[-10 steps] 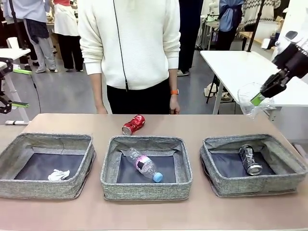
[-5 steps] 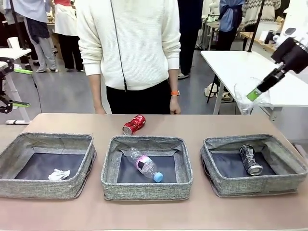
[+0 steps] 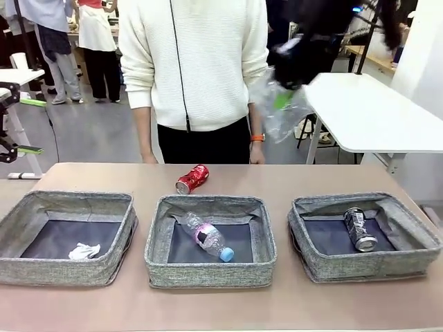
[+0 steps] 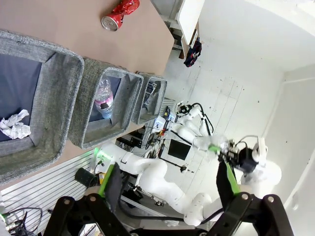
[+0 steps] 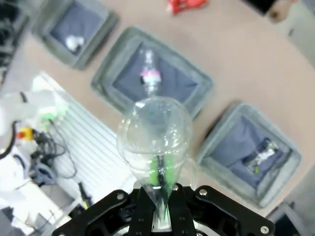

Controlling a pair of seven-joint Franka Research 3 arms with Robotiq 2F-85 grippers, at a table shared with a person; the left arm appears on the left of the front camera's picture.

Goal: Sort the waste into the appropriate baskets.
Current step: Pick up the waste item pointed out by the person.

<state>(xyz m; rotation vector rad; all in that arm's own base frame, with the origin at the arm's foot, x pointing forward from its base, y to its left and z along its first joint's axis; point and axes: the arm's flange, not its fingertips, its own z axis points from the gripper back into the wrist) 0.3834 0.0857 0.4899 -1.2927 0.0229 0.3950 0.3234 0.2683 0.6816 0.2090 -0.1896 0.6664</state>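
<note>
Right gripper [image 5: 158,177] was clamped on the clear plastic cup [image 5: 155,130], held aloft at one o'clock from the middle basket [image 3: 210,271] in the front view. Left gripper [image 4: 166,172] stood open, holding nothing.

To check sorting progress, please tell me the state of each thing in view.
Red can: crushed, lying on table.
Bottle: capped, lying in middle basket.
Dark can: lying in right basket.
Paper ball: crumpled, in left basket.
Clear cup: held aloft in right gripper, jaws shut.
Left gripper: jaws open, empty.
</note>
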